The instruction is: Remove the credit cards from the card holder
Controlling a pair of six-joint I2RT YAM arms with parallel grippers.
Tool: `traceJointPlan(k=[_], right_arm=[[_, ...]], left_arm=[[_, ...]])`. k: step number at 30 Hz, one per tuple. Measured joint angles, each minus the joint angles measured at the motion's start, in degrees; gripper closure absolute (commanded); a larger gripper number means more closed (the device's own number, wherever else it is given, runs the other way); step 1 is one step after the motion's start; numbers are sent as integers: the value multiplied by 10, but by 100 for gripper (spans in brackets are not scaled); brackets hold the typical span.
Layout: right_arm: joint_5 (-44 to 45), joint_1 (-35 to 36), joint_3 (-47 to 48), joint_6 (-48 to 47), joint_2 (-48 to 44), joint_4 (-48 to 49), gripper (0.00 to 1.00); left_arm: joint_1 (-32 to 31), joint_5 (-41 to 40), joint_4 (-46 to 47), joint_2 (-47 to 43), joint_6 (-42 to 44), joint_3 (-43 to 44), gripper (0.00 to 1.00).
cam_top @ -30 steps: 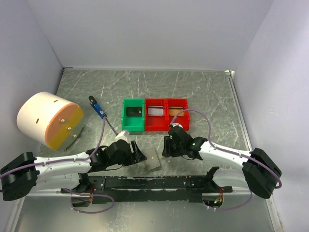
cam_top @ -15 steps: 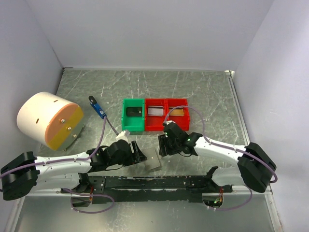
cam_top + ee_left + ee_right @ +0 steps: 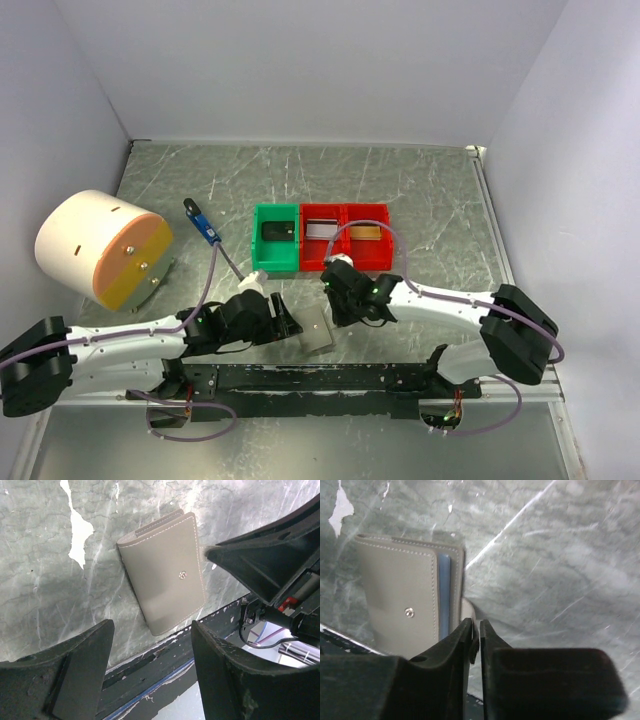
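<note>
**Closed card holder at the near edge, a gripper on each side**

The card holder (image 3: 318, 334) lies flat and folded shut on the table (image 3: 440, 200), snap stud up. It sits close to the near edge, and its near end is just beside the black rail (image 3: 330, 378). The left gripper (image 3: 287, 320) is on its left with fingers spread wide, apart from it and holding nothing. The right gripper (image 3: 475, 630) is at its right long edge with the jaws drawn almost together, only a thin slit between them. A pale sliver at the holder's edge runs toward that slit. I cannot tell whether it is pinched.

There is little room between the two grippers. The table is bare beyond the trays and along the right wall.

Three small trays stand touching in a row, farther back than the grippers. The green tray (image 3: 275, 238) holds a dark flat item. The middle red tray (image 3: 322, 240) holds a pale card. The right red tray (image 3: 368, 236) holds a brownish one, and the right arm's cable arches over its rim.

A white drum with an orange face (image 3: 100, 250) stands by the left wall. A blue-and-black gadget (image 3: 203, 222) lies between it and the green tray.

Of the holder's inside, only a blue-grey strip (image 3: 444, 592) shows along the fold's open edge. No card can be made out there.
</note>
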Motion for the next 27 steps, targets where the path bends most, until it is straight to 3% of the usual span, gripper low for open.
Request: traceJointPlan(k=[1, 6, 11, 17, 27], right_arm=[[0, 4, -2, 3, -4, -1, 100], [-6, 13, -26, 32, -62, -3, 100], [-16, 13, -35, 65, -141, 6, 100], [-58, 13, -41, 99, -186, 49, 100], [-141, 15, -56, 141, -144, 167, 100]], left_arm=[[0, 0, -3, -4, 0, 0, 25], [0, 0, -6, -24, 0, 0, 18], [0, -3, -15, -50, 1, 0, 0], [0, -9, -30, -92, 0, -2, 1], [0, -28, -32, -173, -3, -32, 1]])
